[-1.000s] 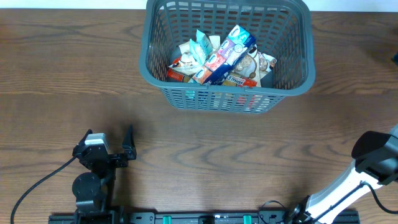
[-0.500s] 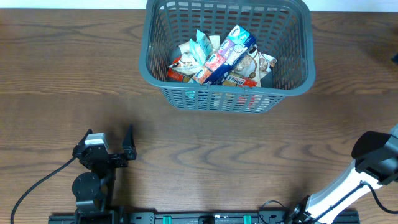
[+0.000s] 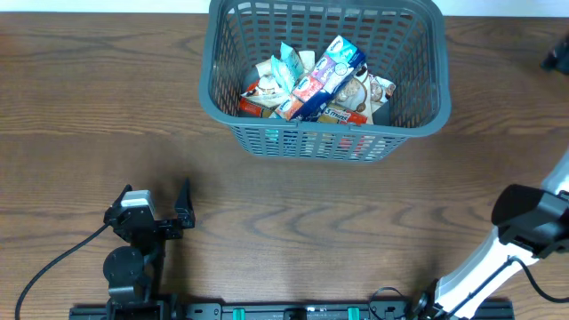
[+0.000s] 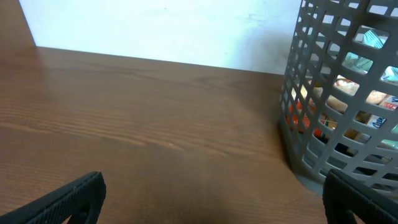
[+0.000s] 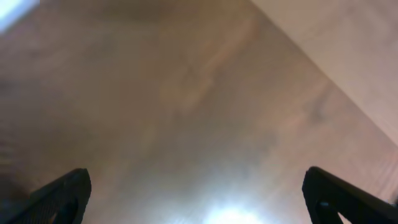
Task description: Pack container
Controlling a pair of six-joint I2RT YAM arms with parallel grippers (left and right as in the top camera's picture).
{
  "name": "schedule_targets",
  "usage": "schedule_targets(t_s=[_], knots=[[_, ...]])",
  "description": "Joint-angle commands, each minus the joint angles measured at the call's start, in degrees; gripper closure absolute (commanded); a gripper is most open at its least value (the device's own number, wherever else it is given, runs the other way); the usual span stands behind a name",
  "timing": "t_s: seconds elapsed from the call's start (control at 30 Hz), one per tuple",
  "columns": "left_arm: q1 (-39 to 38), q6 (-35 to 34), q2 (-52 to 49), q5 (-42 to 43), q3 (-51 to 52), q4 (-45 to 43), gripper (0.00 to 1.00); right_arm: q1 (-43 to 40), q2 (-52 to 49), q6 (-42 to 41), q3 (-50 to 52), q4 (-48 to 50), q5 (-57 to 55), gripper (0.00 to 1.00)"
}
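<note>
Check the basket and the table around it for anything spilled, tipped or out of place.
Nothing stands out. The container stands upright on the table, with the packets heaped loosely inside it, none over the rim. The left gripper and right gripper are open and empty.

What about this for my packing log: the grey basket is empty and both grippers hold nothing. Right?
Not quite. The container is not empty: the overhead view shows a pile of packets inside it. The rest stands: the left gripper and the right gripper hold nothing.
</note>
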State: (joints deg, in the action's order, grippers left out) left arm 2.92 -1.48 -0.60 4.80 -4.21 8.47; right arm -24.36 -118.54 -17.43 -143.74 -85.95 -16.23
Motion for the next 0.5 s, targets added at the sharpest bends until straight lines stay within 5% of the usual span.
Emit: schedule_targets(t_s=[0.0, 0.17, 0.47], knots=[[0.28, -0.11, 0.44, 0.79, 1.75, 0.13, 0.01, 4.26, 4.57, -0.72, 0.04, 4.74, 0.15, 0.01], [0.28, -0.11, 0.44, 0.79, 1.75, 0.13, 0.01, 12.00, 13.20, 2.19, 7.37, 20.33, 0.15, 0.01], [0.28, -0.11, 0.44, 0.79, 1.75, 0.13, 0.01, 26.03, 40.24, 8.74, 46.03, 51.21, 0.17, 0.01]])
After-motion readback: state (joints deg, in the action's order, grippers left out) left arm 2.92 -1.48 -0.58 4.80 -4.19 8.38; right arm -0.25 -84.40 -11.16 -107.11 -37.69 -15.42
